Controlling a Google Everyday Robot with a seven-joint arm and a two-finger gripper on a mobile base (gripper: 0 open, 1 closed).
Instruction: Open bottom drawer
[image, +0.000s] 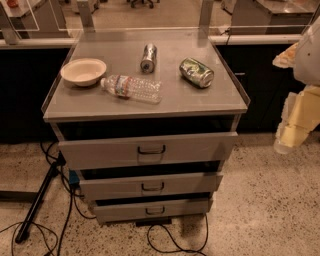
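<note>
- The bottom drawer (150, 210), the narrowest grey front of three, is sitting lowest in the desk (210, 102), just above the speckled floor. Its small dark loop handle (155, 210) is showing at the centre, and a dark gap is showing along its upper edge.
- Directly above the bottom drawer, the middle drawer (115, 187) and then the widest top drawer (100, 150) are stacking up, each jutting forward over the one beneath.
- Higher still above the bottom drawer, on the desk top, a cream bowl (83, 71), a clear water bottle (132, 88), a silver can (148, 58) and a green can (196, 72) are resting; the bottle and both cans are lying on their sides.
- Up and well to the right of the bottom drawer, the gripper (286, 140) is hanging at the frame's edge, apart from every drawer; it is fully open.
- Black cables (175, 242) are trailing across the floor just below and left of the bottom drawer.
</note>
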